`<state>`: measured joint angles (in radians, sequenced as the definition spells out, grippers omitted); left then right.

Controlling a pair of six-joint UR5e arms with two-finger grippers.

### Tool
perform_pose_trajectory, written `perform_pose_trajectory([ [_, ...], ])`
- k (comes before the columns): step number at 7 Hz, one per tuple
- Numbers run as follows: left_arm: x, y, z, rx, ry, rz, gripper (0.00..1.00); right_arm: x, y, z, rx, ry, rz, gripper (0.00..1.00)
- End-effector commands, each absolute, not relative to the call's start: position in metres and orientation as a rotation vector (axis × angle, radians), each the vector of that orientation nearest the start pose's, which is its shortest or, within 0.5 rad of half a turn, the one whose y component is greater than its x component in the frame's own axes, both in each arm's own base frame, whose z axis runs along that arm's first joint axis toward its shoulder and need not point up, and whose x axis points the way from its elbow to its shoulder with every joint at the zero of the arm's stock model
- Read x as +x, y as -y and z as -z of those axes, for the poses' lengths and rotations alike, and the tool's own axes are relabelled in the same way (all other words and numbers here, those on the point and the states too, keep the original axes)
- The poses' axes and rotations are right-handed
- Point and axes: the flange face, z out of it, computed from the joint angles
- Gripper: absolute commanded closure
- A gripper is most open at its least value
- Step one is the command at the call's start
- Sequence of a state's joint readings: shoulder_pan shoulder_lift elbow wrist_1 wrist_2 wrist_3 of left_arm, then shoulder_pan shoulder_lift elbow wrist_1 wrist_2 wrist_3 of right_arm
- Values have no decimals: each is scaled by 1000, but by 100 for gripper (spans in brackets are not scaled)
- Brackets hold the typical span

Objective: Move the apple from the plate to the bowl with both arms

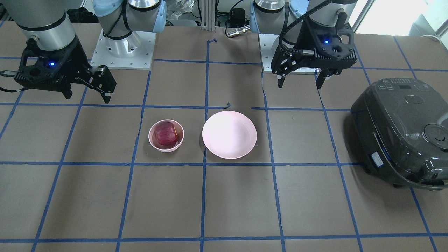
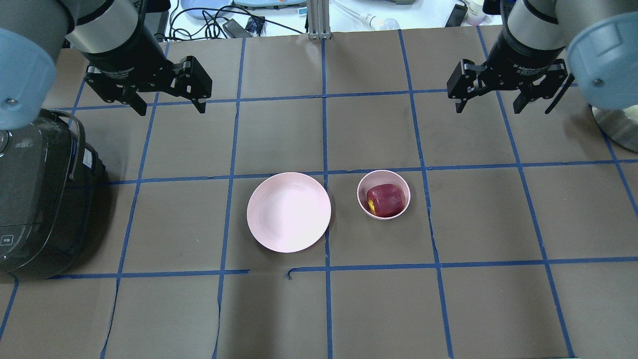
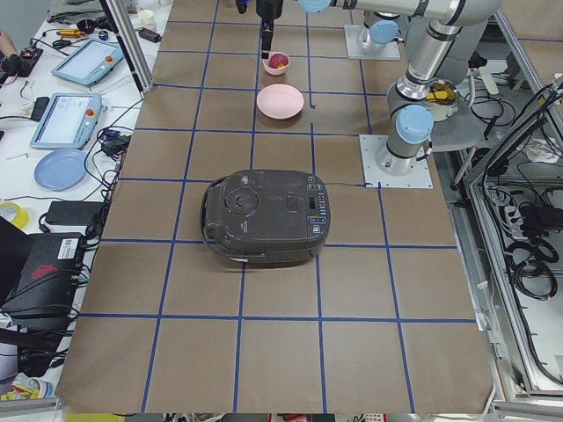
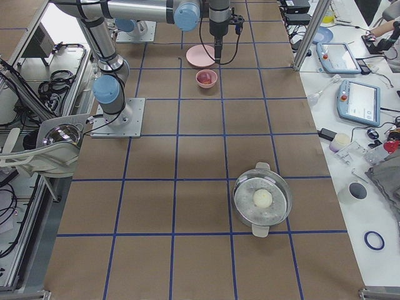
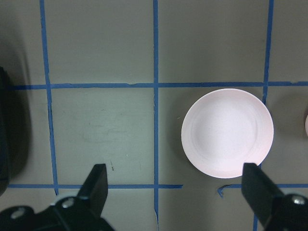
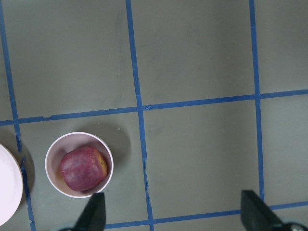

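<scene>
**Apple's in the bowl, both pincers released**

The apple [image 2: 385, 200] sits inside the bowl [image 2: 360, 192], on the robot's right half of the desk [image 2: 498, 309]. The plate [image 2: 288, 212] lies just beside the bowl, with a small gap between them. The left pincer [image 2: 169, 102] hangs above the desk with its fingers spread wide, well apart from the plate, and a dark cooker [image 2: 35, 199] stands on its side. The right pincer [image 2: 491, 102] is spread wide too, well apart from the bowl.
</scene>
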<state>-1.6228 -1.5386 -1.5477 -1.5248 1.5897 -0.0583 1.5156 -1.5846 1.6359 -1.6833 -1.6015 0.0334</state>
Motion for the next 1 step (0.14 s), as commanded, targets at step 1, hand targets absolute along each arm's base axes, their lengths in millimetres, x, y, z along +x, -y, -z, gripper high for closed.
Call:
perform_pose_trajectory([
  [1,-157,480,-520,-11,-3125,160,0,102,496,-476,141,-3173,102,0],
])
